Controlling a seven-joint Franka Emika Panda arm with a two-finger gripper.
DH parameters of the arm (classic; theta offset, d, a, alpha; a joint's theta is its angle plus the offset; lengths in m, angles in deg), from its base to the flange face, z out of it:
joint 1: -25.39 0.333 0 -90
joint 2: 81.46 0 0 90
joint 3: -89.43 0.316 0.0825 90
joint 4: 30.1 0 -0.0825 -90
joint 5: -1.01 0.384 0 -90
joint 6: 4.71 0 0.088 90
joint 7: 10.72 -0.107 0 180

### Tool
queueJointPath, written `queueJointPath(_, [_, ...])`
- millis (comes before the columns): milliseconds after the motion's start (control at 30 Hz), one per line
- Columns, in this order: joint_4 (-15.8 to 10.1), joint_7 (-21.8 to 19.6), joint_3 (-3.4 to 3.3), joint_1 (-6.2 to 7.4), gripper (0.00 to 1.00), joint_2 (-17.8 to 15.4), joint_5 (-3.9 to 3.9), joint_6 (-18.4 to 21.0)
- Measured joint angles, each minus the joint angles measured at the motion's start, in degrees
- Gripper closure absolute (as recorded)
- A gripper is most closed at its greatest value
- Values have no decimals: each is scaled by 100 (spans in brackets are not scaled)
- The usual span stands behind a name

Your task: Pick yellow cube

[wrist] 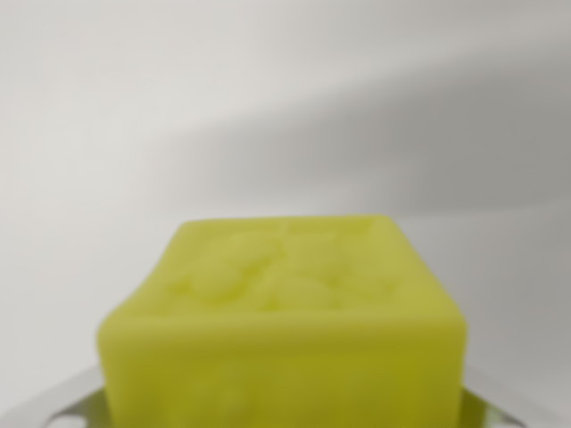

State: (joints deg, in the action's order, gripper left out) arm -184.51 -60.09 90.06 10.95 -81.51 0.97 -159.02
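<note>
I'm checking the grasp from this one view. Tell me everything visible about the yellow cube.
The yellow cube fills the wrist view's lower centre, blurred by closeness. It is yellow-green, matte and waxy-looking, with rounded edges and a lumpy raised relief on its top face. It sits level. Pale metal parts show at both lower corners beside it; whether they touch it cannot be told. Behind is plain white.

The cube [284, 330] sits low and central in the wrist view, very near the camera, its near face running off the bottom edge. Its top face tilts away toward the far side (a raised relief lies on it, too blurred to read). Two metal parts flank its base: one [53, 403] at the wrist view's left corner, one [508, 412] at the right, each just beside the cube; whether they touch it cannot be told. Behind and to both sides lies a plain surface [268, 107], stretching far.
</note>
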Motion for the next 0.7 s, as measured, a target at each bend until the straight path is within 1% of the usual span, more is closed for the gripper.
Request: queueJointPath(700, [90,11,0,2,100,-854,15,949])
